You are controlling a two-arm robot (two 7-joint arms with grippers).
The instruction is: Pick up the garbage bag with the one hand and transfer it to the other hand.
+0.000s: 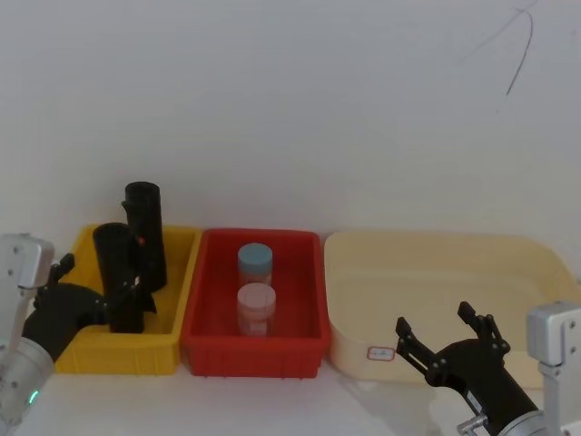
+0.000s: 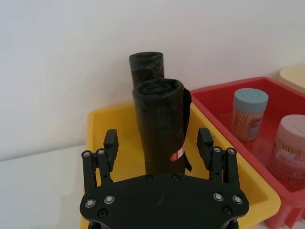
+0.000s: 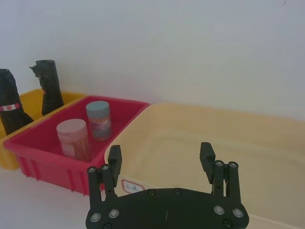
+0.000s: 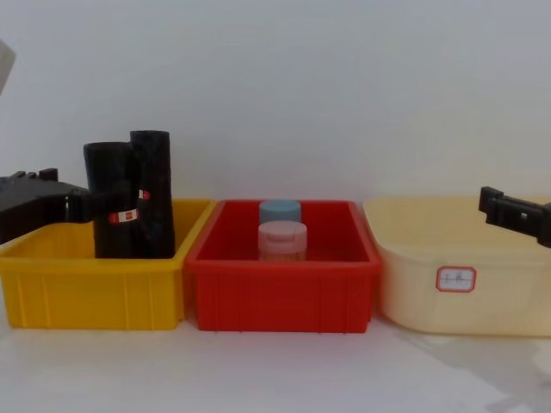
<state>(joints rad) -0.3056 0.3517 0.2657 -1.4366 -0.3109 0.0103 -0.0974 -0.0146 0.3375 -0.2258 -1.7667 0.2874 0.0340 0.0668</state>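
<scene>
The garbage bag (image 2: 159, 129), a black roll with a white-and-red band, stands upright in the yellow bin (image 1: 177, 272). It is the nearer of two rolls (image 1: 116, 268) (image 4: 110, 194) (image 3: 8, 102). My left gripper (image 2: 157, 141) is open, with one finger on each side of the bag's lower half and a gap on both sides. It reaches in from the left (image 1: 123, 304) (image 4: 76, 205). My right gripper (image 1: 445, 331) (image 3: 160, 155) (image 4: 508, 211) is open and holds nothing, hovering at the front edge of the cream tub (image 1: 536, 263).
A second black roll with a small red sticker (image 1: 145, 232) (image 2: 147, 67) stands just behind the bag in the yellow bin. The red bin (image 1: 309, 327) in the middle holds a blue-lidded jar (image 1: 255, 261) and a pink-lidded jar (image 1: 256, 307). A white wall is close behind.
</scene>
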